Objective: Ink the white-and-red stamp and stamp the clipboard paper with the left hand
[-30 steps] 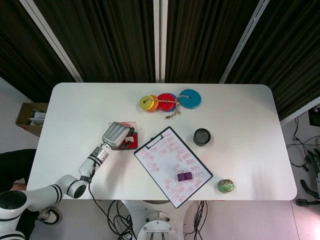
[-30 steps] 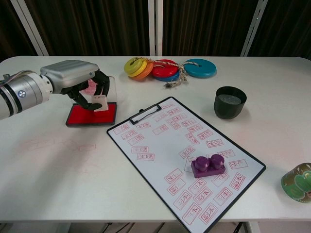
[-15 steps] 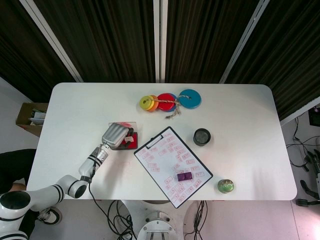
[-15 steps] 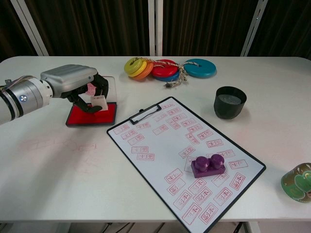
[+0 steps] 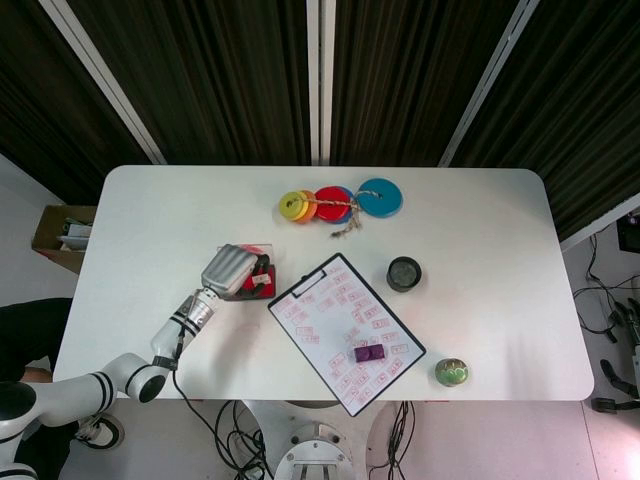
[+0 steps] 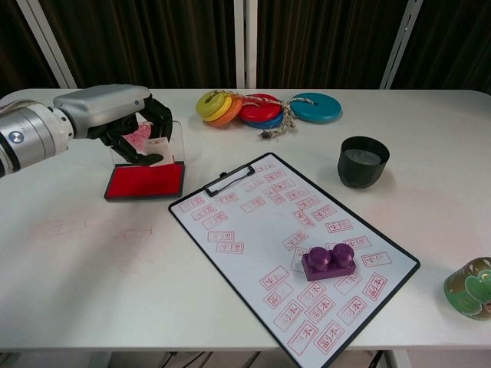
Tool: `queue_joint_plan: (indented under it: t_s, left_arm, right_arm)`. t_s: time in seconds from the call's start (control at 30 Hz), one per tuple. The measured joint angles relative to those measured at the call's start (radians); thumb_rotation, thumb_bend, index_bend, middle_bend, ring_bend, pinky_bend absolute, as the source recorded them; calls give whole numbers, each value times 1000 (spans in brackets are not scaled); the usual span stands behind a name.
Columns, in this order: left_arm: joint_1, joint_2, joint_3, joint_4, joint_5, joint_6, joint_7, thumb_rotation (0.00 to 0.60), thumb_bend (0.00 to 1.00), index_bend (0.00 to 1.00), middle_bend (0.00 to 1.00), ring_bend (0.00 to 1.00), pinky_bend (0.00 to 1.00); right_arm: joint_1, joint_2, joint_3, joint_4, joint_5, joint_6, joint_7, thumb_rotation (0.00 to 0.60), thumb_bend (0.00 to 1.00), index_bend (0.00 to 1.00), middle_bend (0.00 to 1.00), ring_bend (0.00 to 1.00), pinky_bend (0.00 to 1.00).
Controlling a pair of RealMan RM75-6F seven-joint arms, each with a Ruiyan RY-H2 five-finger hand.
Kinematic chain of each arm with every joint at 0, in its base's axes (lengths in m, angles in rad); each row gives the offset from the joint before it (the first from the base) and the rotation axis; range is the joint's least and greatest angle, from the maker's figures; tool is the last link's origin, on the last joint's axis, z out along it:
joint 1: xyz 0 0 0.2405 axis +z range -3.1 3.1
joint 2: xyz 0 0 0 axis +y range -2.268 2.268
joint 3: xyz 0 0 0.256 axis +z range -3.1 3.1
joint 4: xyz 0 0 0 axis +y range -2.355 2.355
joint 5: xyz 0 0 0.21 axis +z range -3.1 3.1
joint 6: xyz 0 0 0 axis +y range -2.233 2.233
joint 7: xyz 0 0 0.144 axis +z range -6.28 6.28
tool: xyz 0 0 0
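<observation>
My left hand (image 6: 107, 113) grips the small white-and-red stamp (image 6: 159, 146) from the side and holds it a little above the red ink pad (image 6: 146, 182), whose clear lid stands open behind. In the head view the left hand (image 5: 230, 270) covers most of the ink pad (image 5: 264, 288), and the stamp shows beside its fingers. The clipboard (image 6: 265, 253) lies askew to the right of the pad, its paper covered with several red stamp marks. From above, the clipboard (image 5: 335, 325) reaches the table's front edge. My right hand is at the right edge of the head view.
A purple brick (image 6: 330, 261) sits on the clipboard's lower right part. A black cup (image 6: 363, 162) stands to the right of the board. Coloured discs tied with string (image 6: 261, 107) lie at the back. A green tin (image 6: 469, 287) sits at the front right edge.
The left hand, which held the stamp down on the ink pad, has risen with the stamp and now hangs clear above the pad.
</observation>
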Motion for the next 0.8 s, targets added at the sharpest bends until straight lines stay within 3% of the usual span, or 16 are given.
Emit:
queue_joint_plan:
  t_s: [0.2, 0.33, 0.6, 0.8]
  left_arm:
    - [15, 73, 11, -171, 9, 21, 27, 600, 449, 591, 610, 1000, 1000]
    - [24, 71, 26, -238, -3, 32, 105, 600, 455, 591, 610, 1000, 1000]
    - [16, -65, 50, -268, -49, 34, 290, 600, 456, 591, 611, 1000, 1000]
    - [-13, -141, 34, -241, -85, 20, 343, 600, 456, 591, 611, 1000, 1000]
  right_arm:
    - [5, -8, -6, 1, -9, -7, -2, 600, 214, 0, 0, 0, 0]
    - [6, -14, -8, 4, -10, -13, -6, 600, 214, 0, 0, 0, 0]
    - [3, -12, -10, 8, -11, -6, 2, 600, 215, 0, 0, 0, 0]
    - [1, -7, -7, 13, -6, -4, 14, 600, 216, 0, 0, 0, 0]
